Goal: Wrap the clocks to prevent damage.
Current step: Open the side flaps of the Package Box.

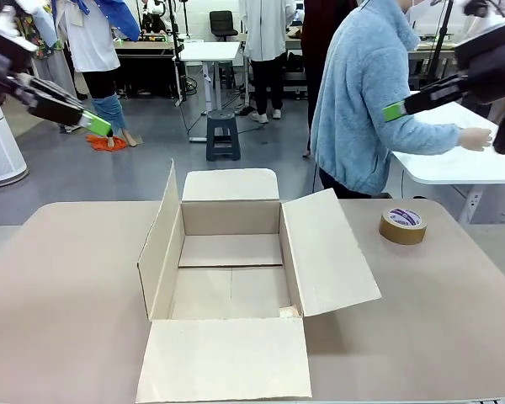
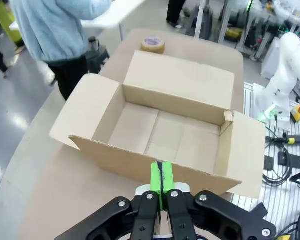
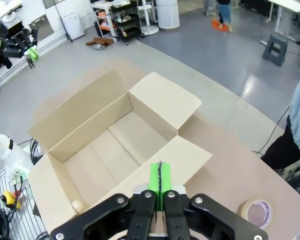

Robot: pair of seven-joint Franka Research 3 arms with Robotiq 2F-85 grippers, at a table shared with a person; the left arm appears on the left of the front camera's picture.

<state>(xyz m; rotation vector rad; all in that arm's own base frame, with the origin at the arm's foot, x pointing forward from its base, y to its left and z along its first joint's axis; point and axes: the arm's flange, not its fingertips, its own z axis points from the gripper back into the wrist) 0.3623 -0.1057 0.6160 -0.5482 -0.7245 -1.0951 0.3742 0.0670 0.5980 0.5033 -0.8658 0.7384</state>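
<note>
open cardboard box (image 1: 231,290) | tan table (image 1: 59,295) | tape roll (image 1: 402,225) | grey floor (image 1: 135,181) | stool (image 1: 223,135)

The open box (image 1: 328,252) is matt brown corrugated cardboard with rough cut edges. The table (image 1: 67,286) beneath looks like smooth, matt, pinkish-brown laminate. At two o'clock from the box, the tape roll (image 1: 402,225) is glossy tan plastic. At one o'clock, the person's jacket (image 1: 362,93) is fluffy pale-blue fleece.

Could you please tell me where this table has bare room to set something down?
Left of the cardboard box the table is bare. Right of its flap there is room, up to the tape roll. The box's spread flaps crowd the middle.
</note>
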